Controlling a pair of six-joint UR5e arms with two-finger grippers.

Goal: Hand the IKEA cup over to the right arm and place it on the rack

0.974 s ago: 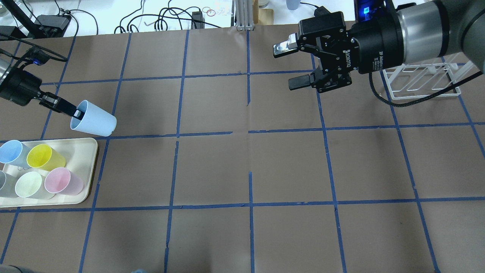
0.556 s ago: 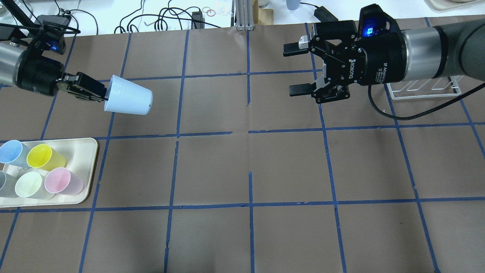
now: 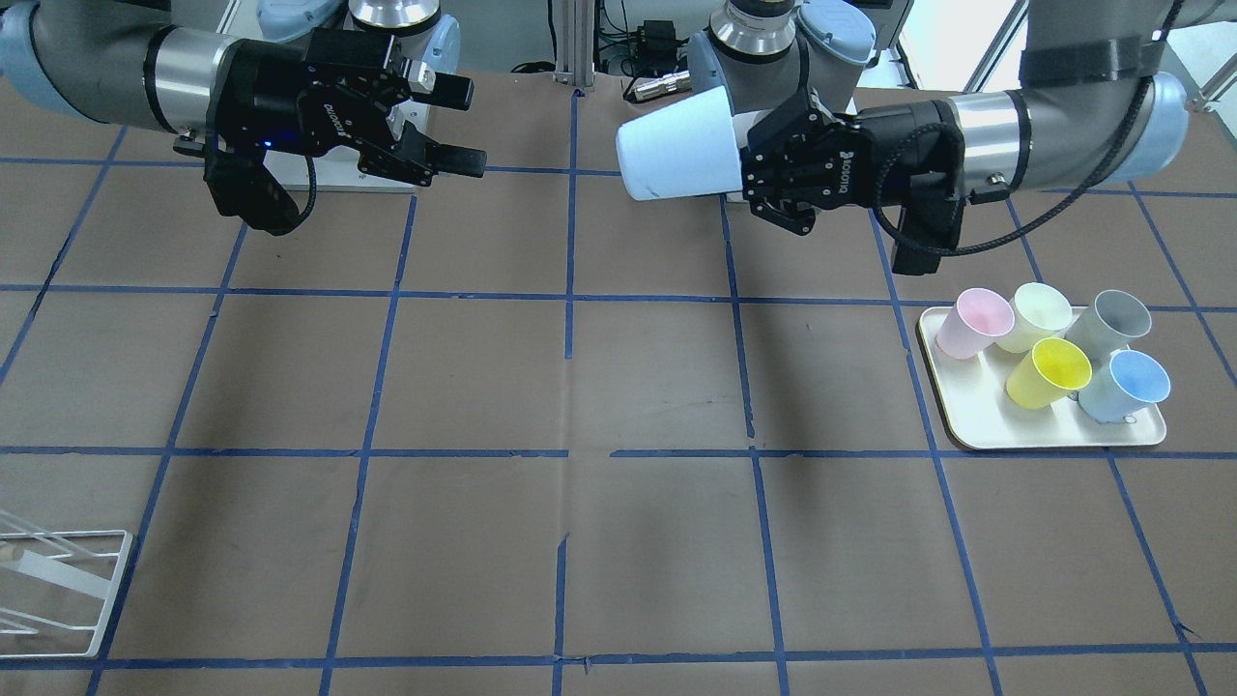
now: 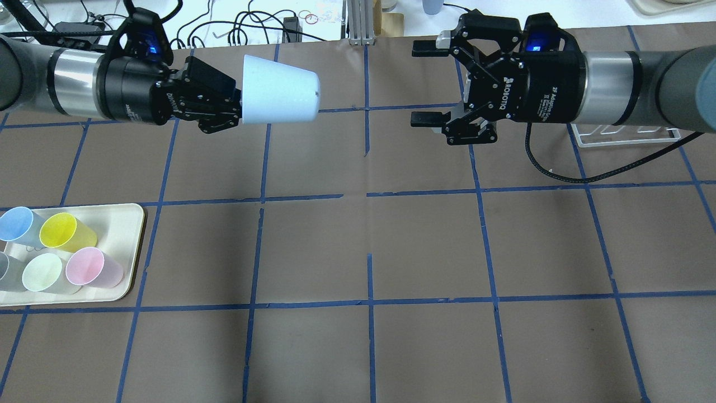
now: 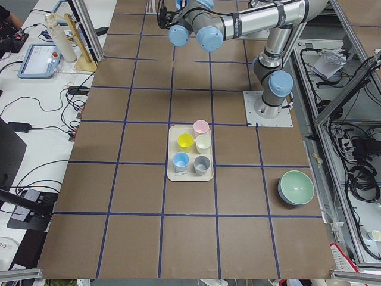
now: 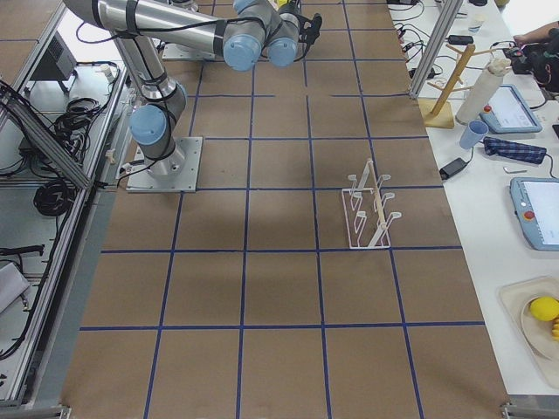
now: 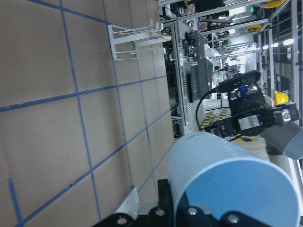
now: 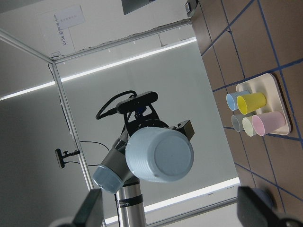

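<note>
My left gripper (image 4: 235, 103) is shut on the rim of the pale blue IKEA cup (image 4: 277, 90) and holds it on its side above the table, base towards the right arm. The cup also shows in the front view (image 3: 676, 145), the left wrist view (image 7: 227, 179) and the right wrist view (image 8: 161, 153). My right gripper (image 4: 420, 84) is open and empty, and faces the cup's base across a gap; it shows in the front view too (image 3: 466, 126). The white wire rack (image 4: 626, 134) stands behind the right arm, partly hidden, and is plain in the right view (image 6: 369, 209).
A cream tray (image 4: 120, 224) at the near left holds several cups, among them a second blue cup (image 4: 17, 224) and a yellow cup (image 4: 61, 232). A green bowl (image 5: 296, 187) sits near the robot's base. Cables lie along the far table edge.
My left arm has lifted the cup up and towards the table's middle and turned its base towards the right gripper. The right gripper has barely shifted and stays open.
</note>
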